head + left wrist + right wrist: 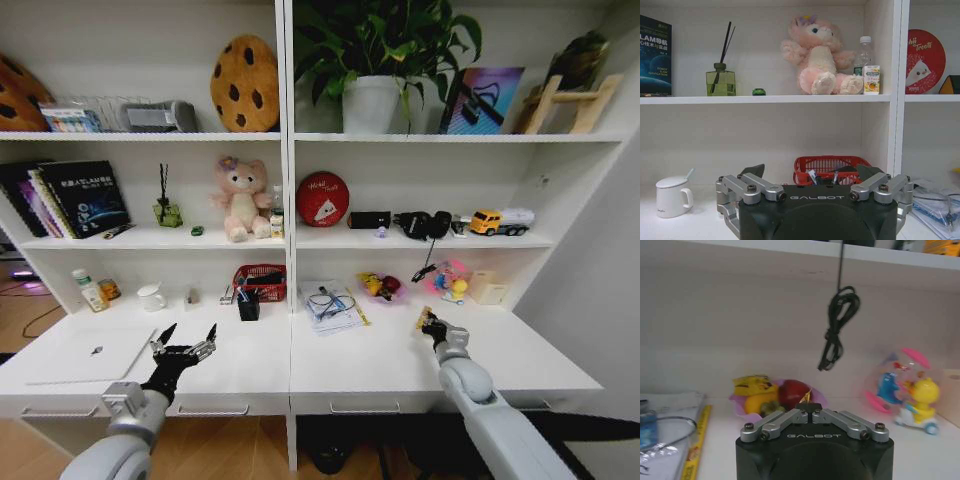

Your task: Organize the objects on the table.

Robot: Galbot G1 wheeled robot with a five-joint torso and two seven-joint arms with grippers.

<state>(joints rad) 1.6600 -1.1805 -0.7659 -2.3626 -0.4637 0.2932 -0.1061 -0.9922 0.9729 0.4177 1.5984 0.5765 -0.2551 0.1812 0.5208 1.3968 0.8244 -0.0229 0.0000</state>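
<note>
The left gripper hovers with fingers spread and empty over the table, the silver laptop lying just to its left, while the right gripper, pinched closed on a small gold-yellow packet, waits far right.

Both arms are smooth light-grey shells ending in black wrist housings. The left gripper has black pointed fingertips on silver metal linkages; its black housing carries pale "GALBOT" lettering, with dark screws at the link pivots. The right gripper, at about 3 o'clock from the left one, has the same black body, silver links, round screws and "GALBOT" mark.
</note>
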